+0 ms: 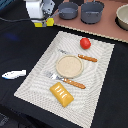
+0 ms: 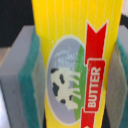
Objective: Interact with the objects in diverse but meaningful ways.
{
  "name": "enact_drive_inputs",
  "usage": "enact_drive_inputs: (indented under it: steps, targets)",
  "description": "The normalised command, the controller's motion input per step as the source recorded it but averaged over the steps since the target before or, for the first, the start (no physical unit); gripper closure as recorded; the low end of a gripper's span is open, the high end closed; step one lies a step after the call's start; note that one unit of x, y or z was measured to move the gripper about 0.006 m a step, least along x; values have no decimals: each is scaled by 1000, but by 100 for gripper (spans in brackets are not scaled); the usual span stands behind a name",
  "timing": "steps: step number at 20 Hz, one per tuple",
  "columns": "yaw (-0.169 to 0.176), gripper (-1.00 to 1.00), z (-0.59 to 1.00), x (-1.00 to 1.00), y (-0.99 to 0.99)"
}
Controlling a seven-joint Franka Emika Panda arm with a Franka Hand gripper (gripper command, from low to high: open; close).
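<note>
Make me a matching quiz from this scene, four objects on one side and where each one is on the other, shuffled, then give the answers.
Things:
1. tomato
2. fish
3. butter packet
4. biscuit

Places:
A. off the mat, on the dark table at the exterior view's left
B. held between the pads of the hand
C. on the mat's near end, below the fork
D. on the mat's far end, above the plate

Pairs: 1-D, 2-A, 3-B, 4-C
</note>
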Motion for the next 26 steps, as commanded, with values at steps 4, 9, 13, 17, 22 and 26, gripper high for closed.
enact_drive_inputs:
  steps: [4, 9, 13, 17, 22, 26]
  targets:
    - [0, 100, 720, 900, -277]
    - [0, 100, 589, 822, -431]
    - [0, 100, 288, 652, -721]
    - [0, 100, 139, 555, -874]
    - [0, 100, 119, 529, -891]
    - [0, 100, 51, 478, -906]
